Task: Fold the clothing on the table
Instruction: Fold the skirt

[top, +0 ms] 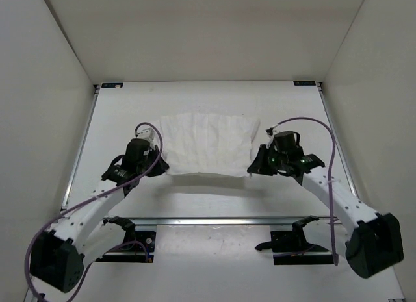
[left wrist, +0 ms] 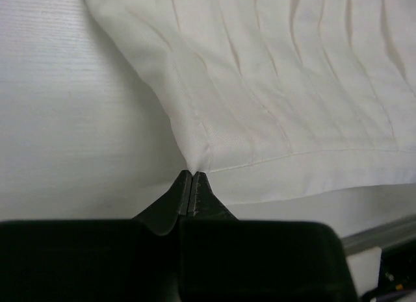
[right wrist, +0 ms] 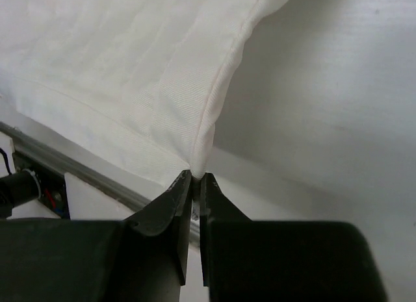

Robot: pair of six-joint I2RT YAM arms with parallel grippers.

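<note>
Clothing [top: 207,145] lies on table [top: 208,97], near corners clamped in left pincer [left wrist: 192,176] and right pincer [right wrist: 195,176].

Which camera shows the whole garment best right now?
Top external: the clothing shows whole, spread on the table. Each wrist view shows only one near corner, pinched in its jaws, plus adjoining fabric.

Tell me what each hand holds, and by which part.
Both hold the clothing: the left hand pinches its near left corner, the right hand its near right corner.
</note>
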